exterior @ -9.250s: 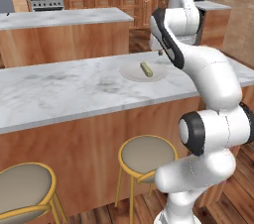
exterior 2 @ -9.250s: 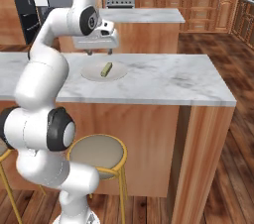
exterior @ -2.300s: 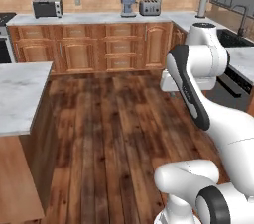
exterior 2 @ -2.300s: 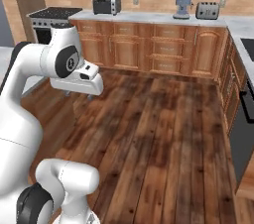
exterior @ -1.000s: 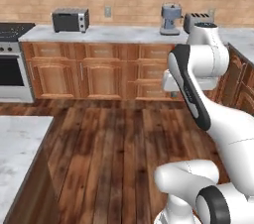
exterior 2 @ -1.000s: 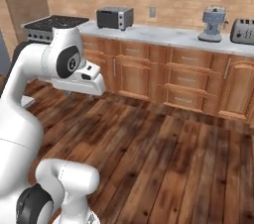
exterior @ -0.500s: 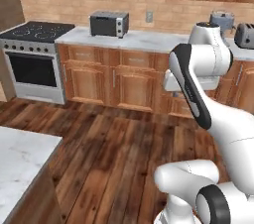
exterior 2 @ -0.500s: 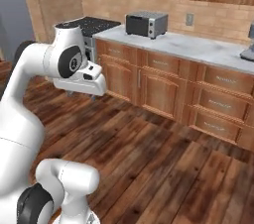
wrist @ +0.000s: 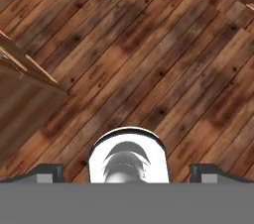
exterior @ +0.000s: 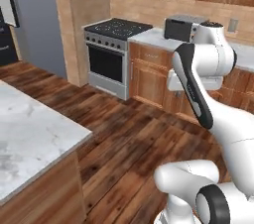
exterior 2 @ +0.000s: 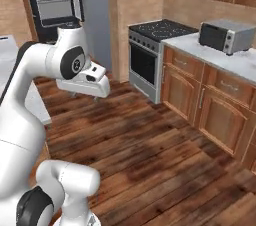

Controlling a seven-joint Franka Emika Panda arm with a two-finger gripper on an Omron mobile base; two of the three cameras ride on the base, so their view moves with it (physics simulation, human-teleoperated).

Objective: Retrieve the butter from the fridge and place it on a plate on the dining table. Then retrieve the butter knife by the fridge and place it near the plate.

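Note:
The black fridge [exterior 2: 52,0] stands at the far left of the right base view with a door open and shelves showing; a strip of the fridge [exterior: 7,12] also sits at the left edge of the left base view. A marble corner of the kitchen island [exterior: 30,139] lies low on the left. My gripper [wrist: 128,172] points down at bare wooden floor, open, its fingertips [wrist: 47,171] far apart with nothing between them. The hand [exterior 2: 85,87] hangs folded near the arm's shoulder. Butter, plate and butter knife are out of view.
A steel stove with oven [exterior: 111,54] stands against the wall beside a wood-clad column. A toaster oven [exterior 2: 227,35] sits on the marble counter over wooden cabinets [exterior 2: 210,105]. Wooden floor [exterior 2: 150,155] stretches between the island and the cabinets.
The whole picture has swung: the base has turned left, so the stove moved toward the middle and the fridge came into view. The arm keeps its folded pose.

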